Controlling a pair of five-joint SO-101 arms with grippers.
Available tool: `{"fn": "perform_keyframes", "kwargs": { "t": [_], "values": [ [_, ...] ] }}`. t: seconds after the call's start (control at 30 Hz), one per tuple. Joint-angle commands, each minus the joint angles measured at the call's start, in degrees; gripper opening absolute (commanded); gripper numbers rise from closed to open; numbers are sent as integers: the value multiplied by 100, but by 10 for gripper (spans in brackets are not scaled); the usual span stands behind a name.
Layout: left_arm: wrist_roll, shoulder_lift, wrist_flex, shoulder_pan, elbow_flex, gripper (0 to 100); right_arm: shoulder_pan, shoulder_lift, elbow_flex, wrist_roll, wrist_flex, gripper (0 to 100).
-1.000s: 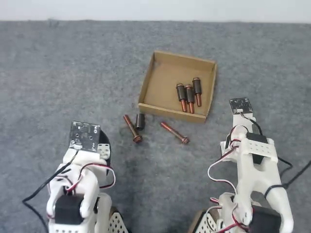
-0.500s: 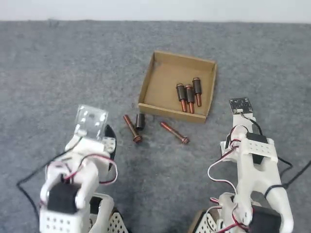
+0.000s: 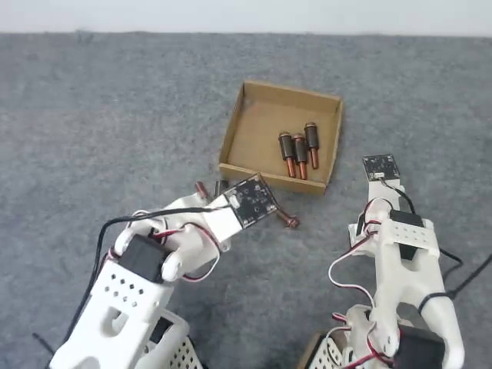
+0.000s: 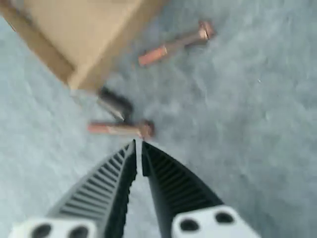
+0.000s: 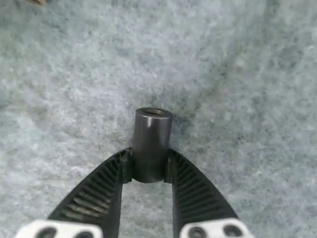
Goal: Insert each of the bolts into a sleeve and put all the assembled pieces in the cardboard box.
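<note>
A cardboard box [image 3: 247,134] holds three assembled pieces [image 3: 300,152]. In front of it my left arm [image 3: 184,231] stretches over the loose parts. Past its wrist board peek the tip of one copper bolt [image 3: 201,187] and the head of another bolt [image 3: 292,222]. In the left wrist view my left gripper [image 4: 138,145] is shut and empty just short of a bolt [image 4: 121,129]. A black sleeve [image 4: 115,102] lies behind that bolt, by the box corner [image 4: 74,74]. A second bolt [image 4: 173,44] lies farther off. My right gripper [image 5: 148,161] is shut on a black sleeve [image 5: 151,141], held upright on the carpet.
Grey carpet [image 3: 115,100] covers the whole table. The right arm [image 3: 400,246] stands at the right, just off the box's near right corner. Open carpet lies left of and behind the box.
My left arm has swung forward and to the right, from the near left to over the loose bolts and sleeve. The right arm has stayed still.
</note>
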Motion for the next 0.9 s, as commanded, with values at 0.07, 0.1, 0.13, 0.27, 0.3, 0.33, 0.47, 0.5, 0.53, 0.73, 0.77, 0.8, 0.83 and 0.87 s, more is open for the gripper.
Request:
{"fn": "perform_keyframes", "kwargs": {
  "t": [0.07,0.1,0.13,0.27,0.3,0.33,0.47,0.5,0.53,0.73,0.77,0.8,0.83,0.87],
  "values": [
    [-484,44,-809,404,13,103,92,-57,-273,-62,-127,7],
    [-492,44,-923,510,127,113,92,-57,-273,-62,-136,7],
    [-492,53,-1046,607,242,115,127,-57,-273,-62,-171,7],
    [-501,53,-1354,923,505,117,514,-66,-308,-70,-215,7],
    [-501,53,-1389,958,523,118,567,-66,-308,-79,-277,7],
    [-510,53,-1389,967,523,119,602,-75,-308,-149,-321,7],
    [-738,123,-1389,1134,488,120,637,-75,-325,-457,-418,7],
    [-756,255,-1433,1213,453,120,699,-66,-334,-466,-400,7],
    [-782,431,-1503,1292,374,120,778,-84,-334,-484,-391,7],
    [-879,2163,-1591,1521,-523,120,936,-84,-343,-492,-426,7],
    [-879,2453,-1591,1503,-681,120,945,-84,-343,-492,-426,7],
    [-888,2708,-1600,1459,-831,120,945,-84,-343,-484,-426,7],
    [-897,2963,-1618,1424,-980,120,936,-84,-343,-484,-426,7],
    [-941,3182,-1618,1398,-1138,120,936,-84,-343,-475,-435,7]
  ]
}}
